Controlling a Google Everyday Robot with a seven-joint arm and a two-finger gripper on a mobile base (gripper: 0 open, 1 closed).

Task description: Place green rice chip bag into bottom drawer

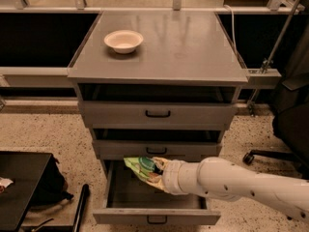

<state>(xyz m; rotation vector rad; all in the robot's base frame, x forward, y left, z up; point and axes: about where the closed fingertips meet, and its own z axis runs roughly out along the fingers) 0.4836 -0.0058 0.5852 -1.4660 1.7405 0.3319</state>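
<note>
Site presented as a robotics lab: grey metal cabinet (193,57), terrazzo floor (48,134), gripper (158,171) clasping green rice chip bag (137,166) over bottom drawer (129,196).
</note>
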